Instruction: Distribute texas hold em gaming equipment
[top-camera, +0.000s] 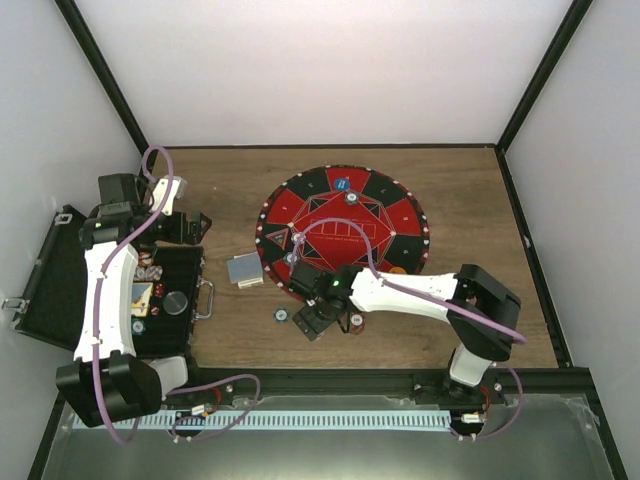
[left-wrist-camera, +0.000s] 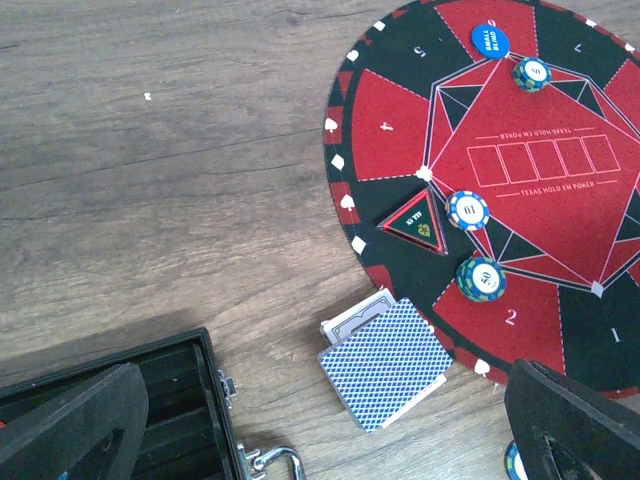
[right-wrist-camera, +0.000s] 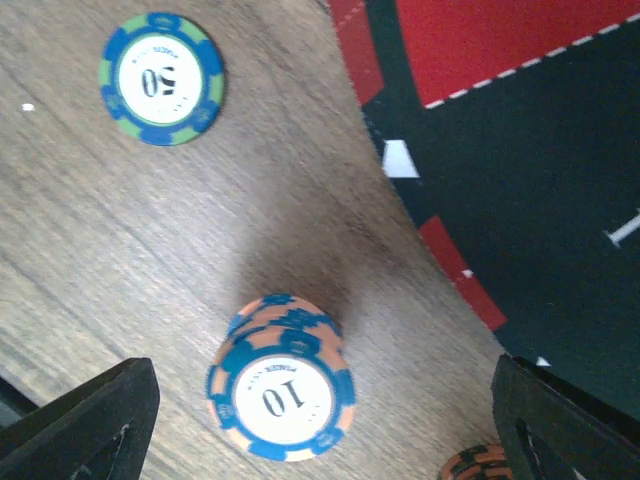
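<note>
A brown wooden desk carried a round red-and-black felt poker mat. Off the mat's rim on the left arm's side lay an open black carrying case. The left pincer hovered near it, spread wide and empty. A stack of blue-backed playing cards rested just outside the mat, between it and the case. The right pincer, released, hung off the mat's near rim over a short stack of orange-and-blue "10" chips, its fingers clear of them. A blue-and-green "50" chip lay nearby. On the mat sat three striped-edge chips and a round blue "small blind" disc.
</note>
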